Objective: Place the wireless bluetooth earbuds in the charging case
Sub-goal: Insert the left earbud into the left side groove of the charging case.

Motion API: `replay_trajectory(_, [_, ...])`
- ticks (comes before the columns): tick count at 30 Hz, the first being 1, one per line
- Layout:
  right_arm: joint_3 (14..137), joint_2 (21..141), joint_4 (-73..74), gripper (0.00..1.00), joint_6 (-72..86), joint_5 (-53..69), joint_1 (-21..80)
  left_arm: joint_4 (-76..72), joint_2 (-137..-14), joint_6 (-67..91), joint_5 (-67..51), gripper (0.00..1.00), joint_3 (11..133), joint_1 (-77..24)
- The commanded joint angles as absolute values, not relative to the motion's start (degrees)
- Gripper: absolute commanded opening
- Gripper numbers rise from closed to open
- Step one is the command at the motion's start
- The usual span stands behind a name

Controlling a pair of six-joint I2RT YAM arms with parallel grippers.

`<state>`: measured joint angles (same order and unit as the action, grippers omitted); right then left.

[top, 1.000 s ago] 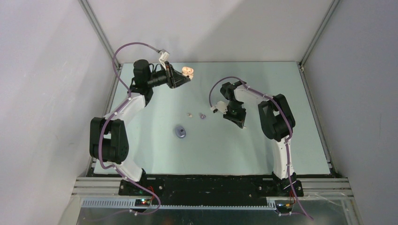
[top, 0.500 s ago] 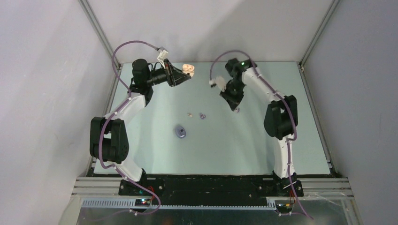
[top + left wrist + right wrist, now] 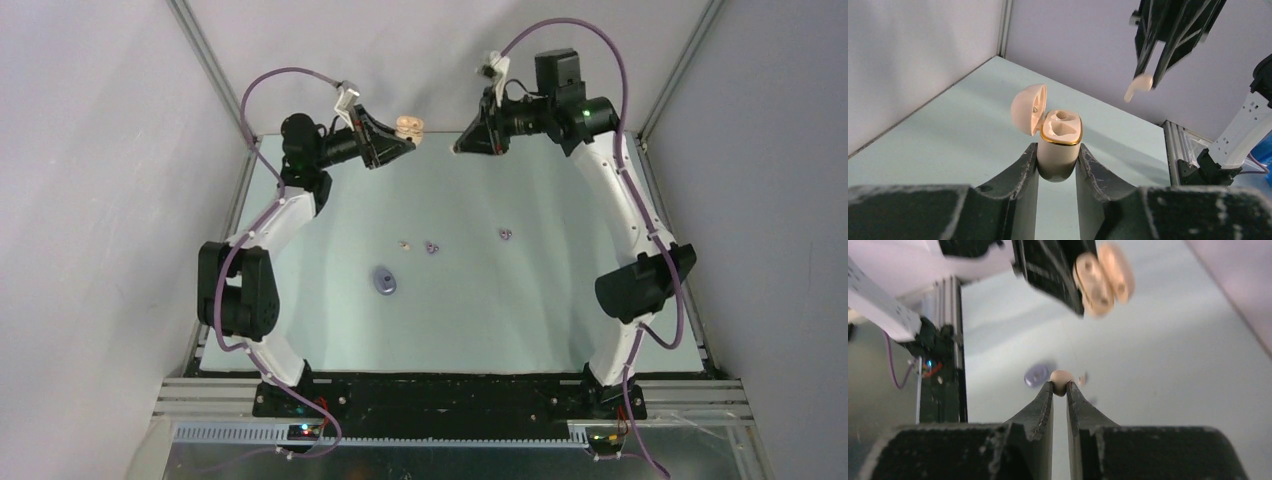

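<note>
My left gripper (image 3: 400,142) is shut on the open cream charging case (image 3: 408,127), held in the air near the back wall. The left wrist view shows the case (image 3: 1060,135) upright between my fingers (image 3: 1024,170), lid hinged back to the left, its sockets showing. My right gripper (image 3: 458,148) is shut on a cream-white earbud (image 3: 1061,381), held high just right of the case; it also shows in the left wrist view (image 3: 1139,86). On the table lie another cream earbud (image 3: 405,244), a purple earbud (image 3: 431,247), a second purple earbud (image 3: 506,235) and a shut purple case (image 3: 384,282).
The grey back wall stands close behind both grippers. A metal frame post (image 3: 210,55) rises at the back left corner and another (image 3: 680,60) at the back right. The table's edge rail (image 3: 1178,150) runs along the right in the left wrist view.
My right arm has lifted from the table and swung back toward the wall, carrying the cream-white earbud up beside the case. My left gripper has raised the open case slightly.
</note>
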<state>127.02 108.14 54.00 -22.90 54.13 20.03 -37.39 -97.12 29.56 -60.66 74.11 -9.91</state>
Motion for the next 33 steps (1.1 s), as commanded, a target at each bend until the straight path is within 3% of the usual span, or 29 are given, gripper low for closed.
replay_trajectory(1, [120.3,103.7,19.3,0.00,1.7,61.1,19.7,-40.4,-96.9,31.1,-61.2,0.02,77.8,-11.4])
replay_trajectory(4, [117.6,102.9,3.6,0.00,11.6,60.0,20.3,-40.6,-96.8,30.4,-61.5,0.02,79.0,-12.5])
replay_trajectory(9, [117.8,104.5,-4.2,0.00,16.0,58.8,22.2,-41.4,-95.9,29.7,-62.3,0.02,79.3,-13.0])
replay_trajectory(33, [115.6,105.8,-6.3,0.00,14.8,55.5,26.2,-47.8,-93.0,32.7,-62.3,0.01,78.2,-12.9])
